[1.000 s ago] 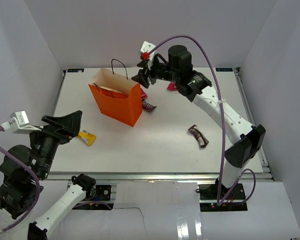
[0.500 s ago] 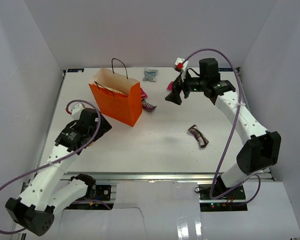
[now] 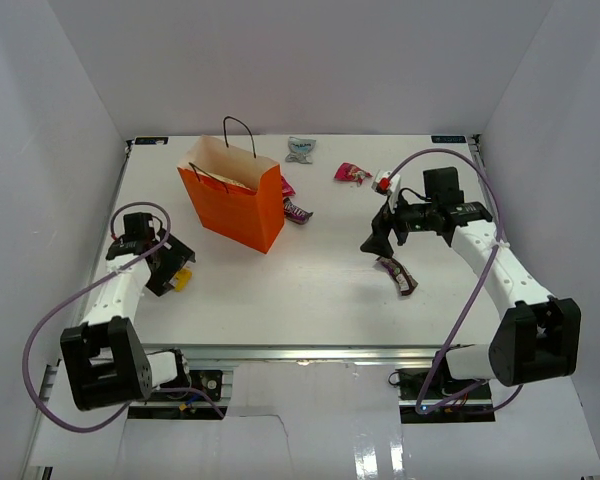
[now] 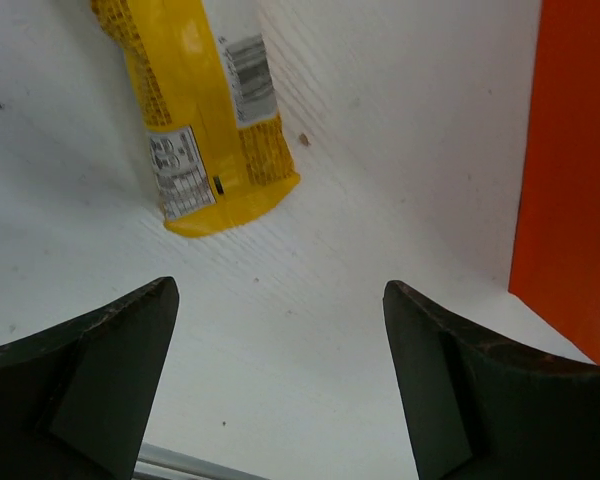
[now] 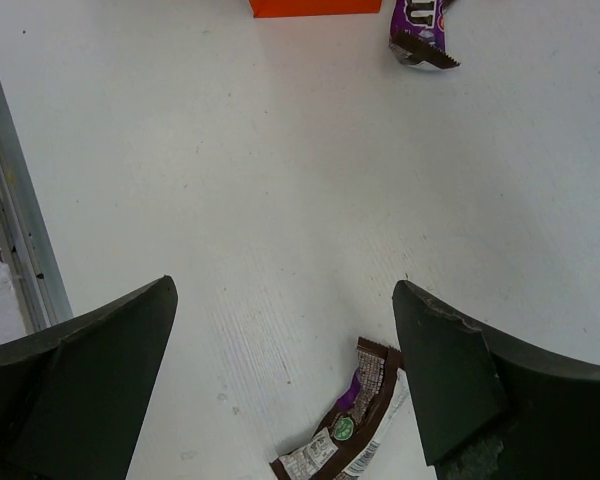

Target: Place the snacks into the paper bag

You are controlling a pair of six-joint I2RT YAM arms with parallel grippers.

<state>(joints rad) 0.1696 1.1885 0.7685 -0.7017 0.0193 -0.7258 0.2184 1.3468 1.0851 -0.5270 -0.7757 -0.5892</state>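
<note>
The orange paper bag stands upright at the back left with its mouth open. A yellow packet lies near the table's left edge. My left gripper hovers low beside it, open and empty, with the yellow packet just ahead of the fingertips. My right gripper is open and empty above a dark brown candy bar. That bar lies just inside the right finger. A purple packet, a magenta packet and a pale blue packet lie on the table.
The bag's orange wall rises to the right of my left gripper. A metal rail runs along the table's near edge. White walls enclose the table on three sides.
My right arm has left the bag's mouth, opened its jaws and come down over the brown candy bar. My left arm has swung down to the table beside the yellow packet.
</note>
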